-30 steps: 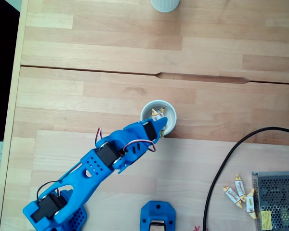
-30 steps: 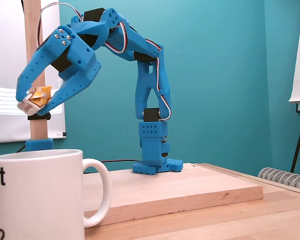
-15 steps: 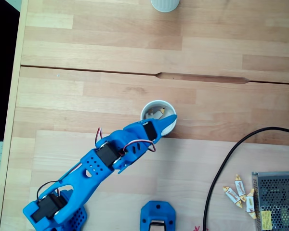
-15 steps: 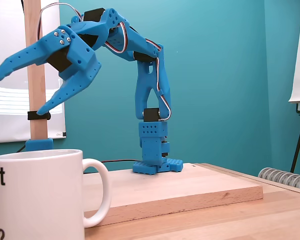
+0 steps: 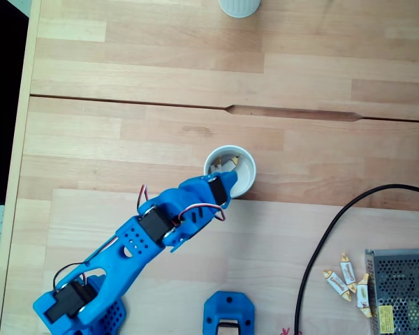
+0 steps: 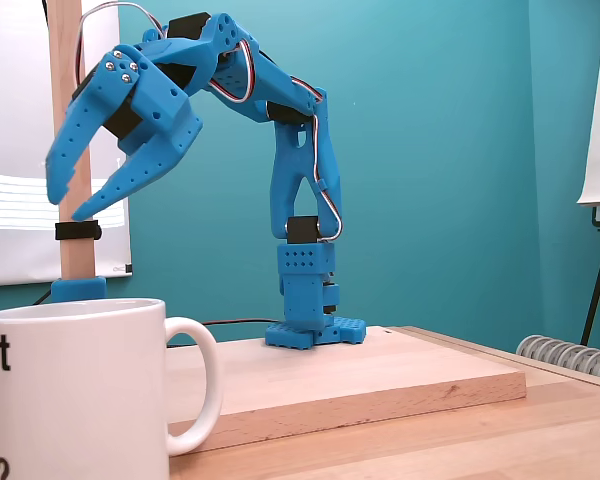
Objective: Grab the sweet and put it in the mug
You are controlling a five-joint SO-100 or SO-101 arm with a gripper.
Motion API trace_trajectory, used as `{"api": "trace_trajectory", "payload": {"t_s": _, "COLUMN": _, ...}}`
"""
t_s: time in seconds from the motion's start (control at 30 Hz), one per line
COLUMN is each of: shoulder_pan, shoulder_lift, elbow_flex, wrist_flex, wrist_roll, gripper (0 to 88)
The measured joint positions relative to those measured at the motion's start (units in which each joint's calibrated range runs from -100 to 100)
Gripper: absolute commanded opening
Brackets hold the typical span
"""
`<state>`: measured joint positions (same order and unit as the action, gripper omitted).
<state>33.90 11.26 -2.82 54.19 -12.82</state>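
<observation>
Blue printed plastic forms the whole arm, and its two-finger end effector (image 6: 65,200) hangs in the air above the round white glossy ceramic mug (image 6: 75,390), its fingers parted by a very narrow gap and holding nothing. In the side fixed view the mug stands close to the camera at the lower left, loop handle turned to the right, with dark lettering partly cut off at the left edge. In the fixed view from above, the same mug (image 5: 246,174) sits on the light wooden table (image 5: 160,125), and the end effector (image 5: 227,183) overlaps its lower left rim. Inside the mug lie two small wrapped sweets (image 5: 228,164), their white wrappers and yellowish twisted ends just visible near the upper part of the inner wall. Three more wrapped sweets (image 5: 348,277) lie together at the lower right, beside a grey perforated metal box (image 5: 401,289), with a black cable (image 5: 335,223) curving past them. A ribbed white cup (image 5: 239,6) stands at the top edge, well apart from the mug.
</observation>
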Motion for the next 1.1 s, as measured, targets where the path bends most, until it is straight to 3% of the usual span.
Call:
{"api": "trace_trajectory", "payload": {"t_s": 0.2, "shoulder_pan": 0.00, "shoulder_lift": -9.26, "elbow_flex": 3.68, "wrist_flex": 0.00, "wrist_roll": 0.00, "gripper": 3.0}}
{"api": "trace_trajectory", "payload": {"t_s": 0.43, "shoulder_pan": -0.74, "shoulder_lift": -26.70, "elbow_flex": 20.35, "wrist_flex": 0.00, "wrist_roll": 0.44, "gripper": 3.0}}
{"api": "trace_trajectory", "payload": {"t_s": 0.87, "shoulder_pan": -14.25, "shoulder_lift": -66.49, "elbow_flex": 65.44, "wrist_flex": 0.00, "wrist_roll": 12.99, "gripper": 3.1}}
{"api": "trace_trajectory", "payload": {"t_s": 1.1, "shoulder_pan": -23.12, "shoulder_lift": -84.74, "elbow_flex": 87.32, "wrist_flex": -0.16, "wrist_roll": 14.75, "gripper": 3.1}}
